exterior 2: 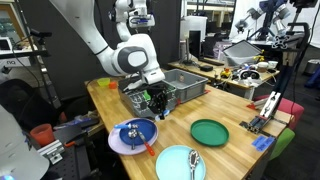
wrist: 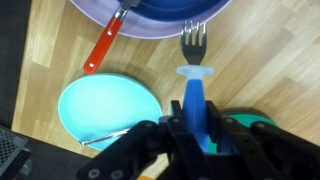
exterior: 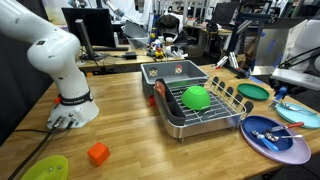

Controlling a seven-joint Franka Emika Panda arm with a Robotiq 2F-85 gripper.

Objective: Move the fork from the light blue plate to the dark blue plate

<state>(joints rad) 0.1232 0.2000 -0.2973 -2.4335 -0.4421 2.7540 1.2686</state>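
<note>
Four plates ring the spot where the gripper (wrist: 193, 125) hangs: the dark blue plate (wrist: 160, 30) on a lavender plate at the top of the wrist view, the light blue plate (wrist: 100, 105) at lower left, and a dark green plate (exterior 2: 209, 131) off to the other side. The gripper's fingers pinch the blue handle of the fork (wrist: 193, 80), which is off both plates and over bare wooden table (wrist: 265, 60). Its tine tips just reach the rim of the lavender plate under the dark blue plate in the wrist view. A red-handled utensil (wrist: 103, 47) lies across that same rim and slants out over the wood, near the tines but apart from them. A metal spoon (exterior 2: 194, 160) rests on the light blue plate. In an exterior view a dish rack (exterior: 225, 100) stands beside the plates, holding a green bowl (exterior: 196, 97)
</note>
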